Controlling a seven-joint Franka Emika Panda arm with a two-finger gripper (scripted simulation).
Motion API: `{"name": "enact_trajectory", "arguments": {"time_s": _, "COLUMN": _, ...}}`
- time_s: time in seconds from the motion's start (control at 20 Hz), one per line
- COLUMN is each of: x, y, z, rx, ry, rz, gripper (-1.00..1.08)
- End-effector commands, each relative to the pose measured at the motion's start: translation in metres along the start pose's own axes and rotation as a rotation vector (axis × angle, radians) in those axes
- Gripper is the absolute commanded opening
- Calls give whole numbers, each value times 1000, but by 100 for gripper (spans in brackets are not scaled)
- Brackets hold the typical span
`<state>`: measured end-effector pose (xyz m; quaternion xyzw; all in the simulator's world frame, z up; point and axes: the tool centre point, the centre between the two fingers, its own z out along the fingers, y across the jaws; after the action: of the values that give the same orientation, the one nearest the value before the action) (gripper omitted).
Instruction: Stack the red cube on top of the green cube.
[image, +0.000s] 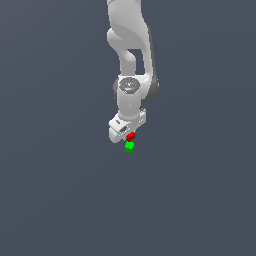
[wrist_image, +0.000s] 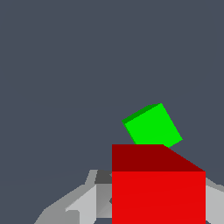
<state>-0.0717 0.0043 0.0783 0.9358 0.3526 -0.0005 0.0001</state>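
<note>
Red cube clamped in gripper, held just above & apart from green cube, ext. view

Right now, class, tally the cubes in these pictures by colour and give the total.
Red cube: 1
Green cube: 1
Total: 2 cubes

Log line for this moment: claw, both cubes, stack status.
claw: shut on small red cube | small green cube: on grey floor, just below red | contact: cannot tell | stack: not released
</note>
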Motion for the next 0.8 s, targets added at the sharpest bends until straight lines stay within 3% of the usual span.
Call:
{"name": "enact_trajectory", "arguments": {"time_s": 0.0, "x": 10, "y": 7, "z": 6, "rx": -1, "ry": 1, "rz": 0, "gripper": -100}}
{"name": "enact_trajectory", "arguments": {"time_s": 0.7, "x": 27, "y": 20, "z": 16, "rx": 0, "ry": 1, "rz": 0, "gripper": -100}}
{"name": "enact_trajectory", "arguments": {"time_s": 0.75, "x": 27, "y": 20, "z": 16, "rx": 0, "ry": 1, "rz": 0, "gripper": 100}}
